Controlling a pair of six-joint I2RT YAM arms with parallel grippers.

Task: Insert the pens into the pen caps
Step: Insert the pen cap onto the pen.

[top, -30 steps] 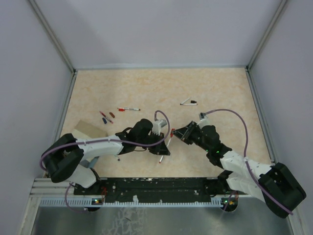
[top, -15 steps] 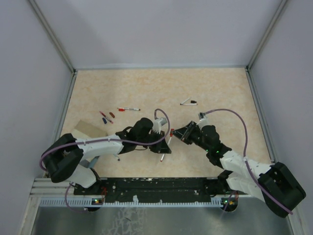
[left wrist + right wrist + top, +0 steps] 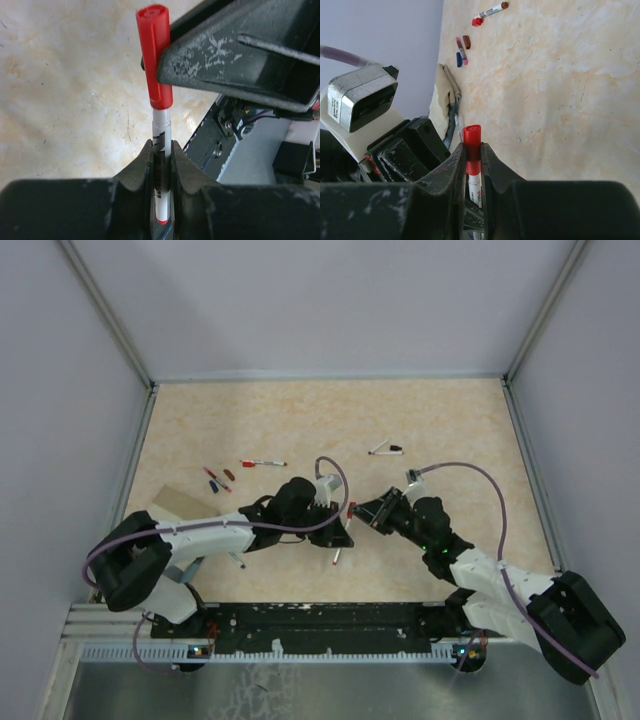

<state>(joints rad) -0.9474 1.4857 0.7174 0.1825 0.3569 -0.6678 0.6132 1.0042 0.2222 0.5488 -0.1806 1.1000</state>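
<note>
Top external: the left gripper (image 3: 340, 533) and right gripper (image 3: 358, 512) meet nose to nose at the near middle of the table (image 3: 450, 420). A white pen (image 3: 336, 556) juts toward the near edge from the left one, and a red cap (image 3: 350, 508) shows as a speck between the two. Spare stock lies well apart: an uncapped pen with a loose red cap beside it and a cluster of loose caps (image 3: 218, 480) on the far left, and two uncapped white pens with a loose black cap beside them on the far side, right of centre. Left wrist: the fingers (image 3: 140, 167) are closed narrow on the pen's barrel, clamped low so the tip end stands free. The red cap sits over that tip, against the right gripper's dark finger. Right wrist: the fingers (image 3: 455, 165) are closed narrow on the red cap, with the white barrel emerging beneath it. Judgement: each arm holds one half so the two can be pressed together along one line. The cap looks on, though how fully seated cannot be told.
</note>
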